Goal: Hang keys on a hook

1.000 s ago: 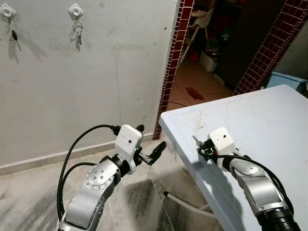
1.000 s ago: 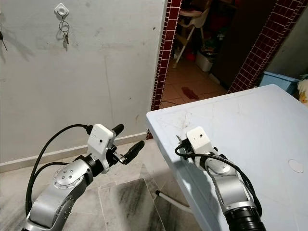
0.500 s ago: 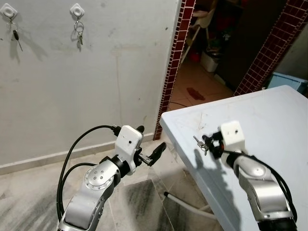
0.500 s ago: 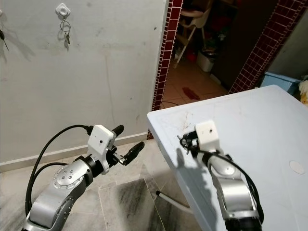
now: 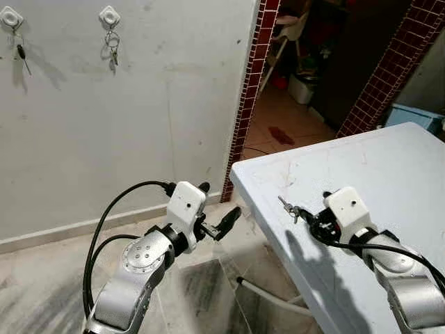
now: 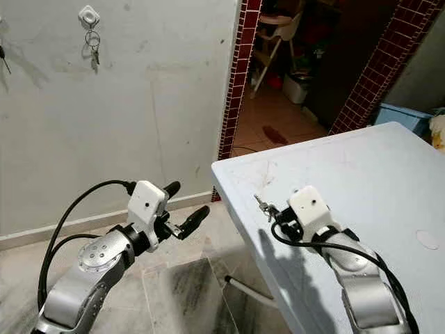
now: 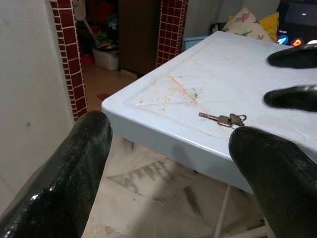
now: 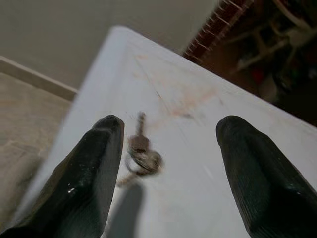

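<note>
Here the bunch of keys lies flat on the pale blue table, near its far left corner, just ahead of the right gripper and between the lines of its spread black fingers, not touching either one. The key blade points away from the gripper toward the table's edge, with the ring end nearer the fingers. The left gripper hovers over the floor beside the table, fingers apart, empty. Two wall hooks already carry keys.
</note>
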`<state>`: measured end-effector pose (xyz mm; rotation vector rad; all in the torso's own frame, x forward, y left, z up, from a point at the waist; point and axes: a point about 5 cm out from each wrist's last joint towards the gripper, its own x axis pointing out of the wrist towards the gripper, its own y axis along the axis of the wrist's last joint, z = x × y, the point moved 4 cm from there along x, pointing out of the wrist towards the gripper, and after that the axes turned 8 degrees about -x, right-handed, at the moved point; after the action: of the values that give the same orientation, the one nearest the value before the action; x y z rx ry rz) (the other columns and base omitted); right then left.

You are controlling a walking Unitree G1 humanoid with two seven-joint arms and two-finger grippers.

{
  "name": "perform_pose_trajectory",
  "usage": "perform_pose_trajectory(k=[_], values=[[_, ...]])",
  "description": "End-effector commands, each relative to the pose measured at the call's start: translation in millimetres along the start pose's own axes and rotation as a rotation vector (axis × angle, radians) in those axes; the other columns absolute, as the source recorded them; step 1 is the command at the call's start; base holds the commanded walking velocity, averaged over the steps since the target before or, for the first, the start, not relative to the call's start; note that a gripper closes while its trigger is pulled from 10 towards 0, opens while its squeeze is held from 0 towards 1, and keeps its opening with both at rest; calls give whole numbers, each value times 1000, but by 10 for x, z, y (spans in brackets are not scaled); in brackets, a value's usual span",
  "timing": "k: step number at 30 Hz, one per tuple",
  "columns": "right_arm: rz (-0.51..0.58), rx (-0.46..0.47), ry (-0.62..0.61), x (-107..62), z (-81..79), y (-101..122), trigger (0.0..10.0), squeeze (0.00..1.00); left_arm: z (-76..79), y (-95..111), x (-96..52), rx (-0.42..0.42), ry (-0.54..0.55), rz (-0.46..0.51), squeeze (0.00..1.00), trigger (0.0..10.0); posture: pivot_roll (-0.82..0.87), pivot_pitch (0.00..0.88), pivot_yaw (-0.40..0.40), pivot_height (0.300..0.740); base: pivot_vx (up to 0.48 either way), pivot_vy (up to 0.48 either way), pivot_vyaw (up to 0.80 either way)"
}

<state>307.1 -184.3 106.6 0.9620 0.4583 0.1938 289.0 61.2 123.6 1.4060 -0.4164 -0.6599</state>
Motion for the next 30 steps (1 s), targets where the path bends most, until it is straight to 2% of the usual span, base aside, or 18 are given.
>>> perform_pose_trajectory(k=[1,3,6,9,17,25,30], values=[[0,-12,19,28,-36,-22,10000,0,50,22,29,-11,-27,0,0,10000,122,5,-104,740,0,0,0],[15,-55,58,76,-117,-28,10000,0,90,5,17,-17,-60,-15,0,10000,130,6,-105,740,0,0,0],[5,-99,83,113,-143,-77,10000,0,142,-52,1,-19,-99,-50,0,10000,134,7,-106,740,0,0,0],[-12,-149,92,144,-103,-117,10000,0,201,-122,-17,-17,-145,-90,0,10000,133,8,-107,740,0,0,0],[-32,-216,107,201,-59,-190,10000,0,208,-186,-58,-27,-154,-121,0,10000,134,16,-103,740,0,0,0],[-121,-222,124,228,-39,-381,10000,0,207,-202,-74,-25,-158,-137,0,10000,136,19,-103,740,0,0,0],[-126,-220,126,247,-34,-405,10000,0,213,-199,-75,-25,-161,-139,0,10000,136,19,-102,740,0,0,0]])
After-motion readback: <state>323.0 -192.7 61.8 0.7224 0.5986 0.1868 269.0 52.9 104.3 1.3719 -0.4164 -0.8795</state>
